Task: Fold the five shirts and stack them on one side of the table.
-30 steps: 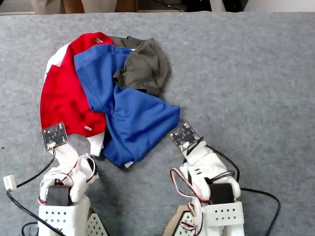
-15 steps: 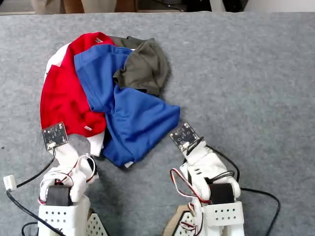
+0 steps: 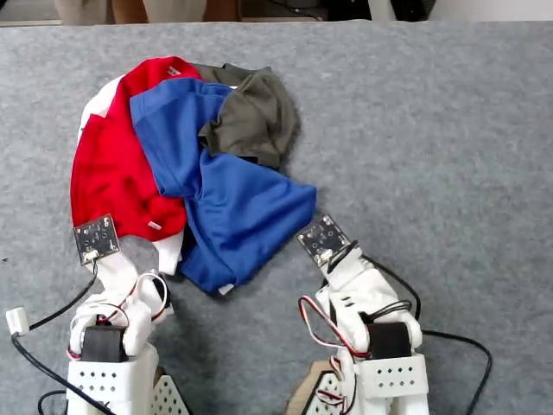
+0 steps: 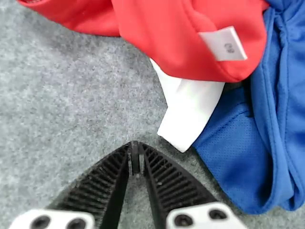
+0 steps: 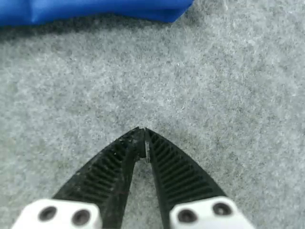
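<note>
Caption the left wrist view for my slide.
Shut left gripper over the grey table, near a white shirt poking out under a red shirt, beside a blue shirt.

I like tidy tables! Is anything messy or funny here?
Yes, nothing is folded: the blue shirt drapes over the red shirt, the olive shirt lies bunched up, and a white shirt pokes out underneath.

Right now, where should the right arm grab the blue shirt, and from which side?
I'd take the blue shirt by its corner nearest the right gripper, coming from the bare table on that side. That corner lies on the table with nothing over it; farther up the olive shirt overlaps it. Open the shut jaws first.
</note>
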